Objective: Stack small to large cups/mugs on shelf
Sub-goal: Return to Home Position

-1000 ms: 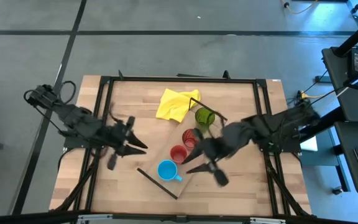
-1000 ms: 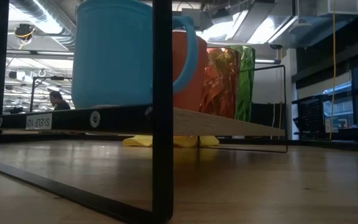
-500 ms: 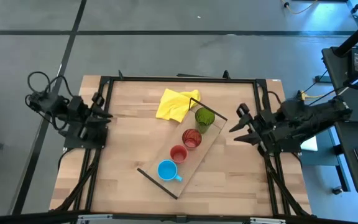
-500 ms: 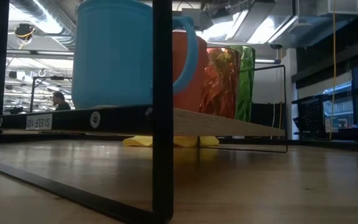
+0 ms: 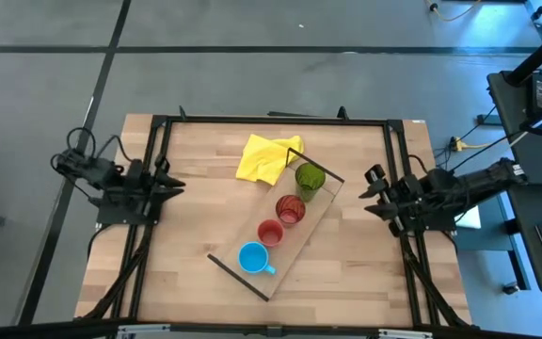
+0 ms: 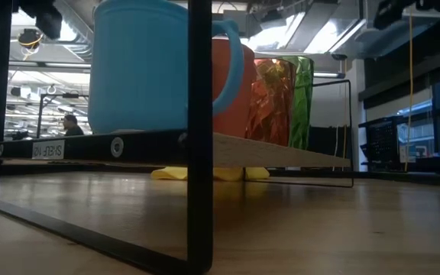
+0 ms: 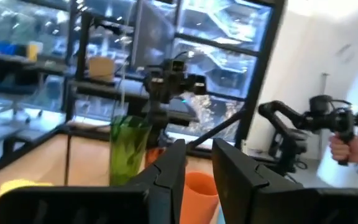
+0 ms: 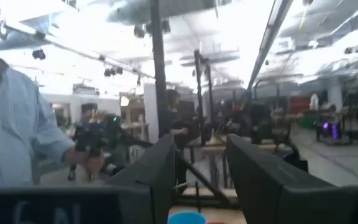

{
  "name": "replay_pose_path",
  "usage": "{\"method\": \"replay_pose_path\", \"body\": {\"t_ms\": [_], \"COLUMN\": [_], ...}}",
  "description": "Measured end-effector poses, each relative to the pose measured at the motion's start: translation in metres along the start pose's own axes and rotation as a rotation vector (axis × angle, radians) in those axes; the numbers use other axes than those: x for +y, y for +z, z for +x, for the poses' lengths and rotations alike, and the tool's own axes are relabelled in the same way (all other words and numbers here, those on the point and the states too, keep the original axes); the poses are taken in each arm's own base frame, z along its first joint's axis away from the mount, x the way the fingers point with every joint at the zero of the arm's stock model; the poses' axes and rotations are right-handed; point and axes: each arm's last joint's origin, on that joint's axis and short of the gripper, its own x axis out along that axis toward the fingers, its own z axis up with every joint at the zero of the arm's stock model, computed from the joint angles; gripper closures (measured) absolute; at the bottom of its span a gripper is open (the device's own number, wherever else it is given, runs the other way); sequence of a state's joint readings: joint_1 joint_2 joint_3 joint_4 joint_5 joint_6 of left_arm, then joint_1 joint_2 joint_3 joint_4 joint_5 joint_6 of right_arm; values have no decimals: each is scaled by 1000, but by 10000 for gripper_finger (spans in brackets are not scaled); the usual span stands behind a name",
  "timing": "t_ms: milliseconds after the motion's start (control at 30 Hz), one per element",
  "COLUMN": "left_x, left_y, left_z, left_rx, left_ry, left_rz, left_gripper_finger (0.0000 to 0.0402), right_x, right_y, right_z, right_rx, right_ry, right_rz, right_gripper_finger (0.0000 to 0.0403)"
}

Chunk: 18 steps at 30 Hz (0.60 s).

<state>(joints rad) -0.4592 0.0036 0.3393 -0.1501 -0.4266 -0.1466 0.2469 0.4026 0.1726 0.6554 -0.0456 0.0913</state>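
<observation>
Left hand [image 5: 169, 182] and right hand [image 5: 373, 196] spread, empty; shelf [image 5: 301, 240] lies between them, so retract level, clear of it

My left tool [image 5: 170, 179] and right tool [image 5: 369, 192] are black. The mug [image 5: 251, 257] is blue, the cup [image 5: 270, 232] red, the glass [image 5: 290, 209] dark red, the tumbler [image 5: 310, 176] green, the cloth [image 5: 267, 156] yellow; the shelf [image 5: 291, 250] is pale wood with black bars [image 5: 238, 279].

The table [image 5: 196, 245] carried a yellow cloth [image 5: 264, 157] and the shelf [image 5: 301, 231] (laid slantwise); on the shelf stood green tumbler [image 5: 310, 176], dark red glass [image 5: 290, 209], red cup [image 5: 270, 232], blue mug [image 5: 252, 257].
</observation>
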Motion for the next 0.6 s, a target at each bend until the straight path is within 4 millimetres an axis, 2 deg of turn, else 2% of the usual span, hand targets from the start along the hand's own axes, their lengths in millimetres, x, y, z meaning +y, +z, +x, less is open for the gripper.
{"method": "replay_pose_path", "body": {"t_ms": [100, 300, 467, 600], "left_x": [1, 10, 20, 27], "left_y": [0, -15, -34, -54], "left_z": [1, 5, 7, 6], "left_rx": [-13, 33, 127, 263], "left_ry": [14, 138, 237, 286], "left_rz": [-26, 21, 11, -4], "left_gripper_finger": [327, 327, 327, 327], "right_x": [-3, -10, -17, -23], "right_y": [-6, -15, -19, -32], "right_z": [-13, -32, -37, -40], "right_rx": [-65, -165, -114, 12], "right_ry": [-19, -76, -179, -280], "right_rz": [-15, -89, -87, -13], "right_gripper_finger": [256, 256, 256, 256]}}
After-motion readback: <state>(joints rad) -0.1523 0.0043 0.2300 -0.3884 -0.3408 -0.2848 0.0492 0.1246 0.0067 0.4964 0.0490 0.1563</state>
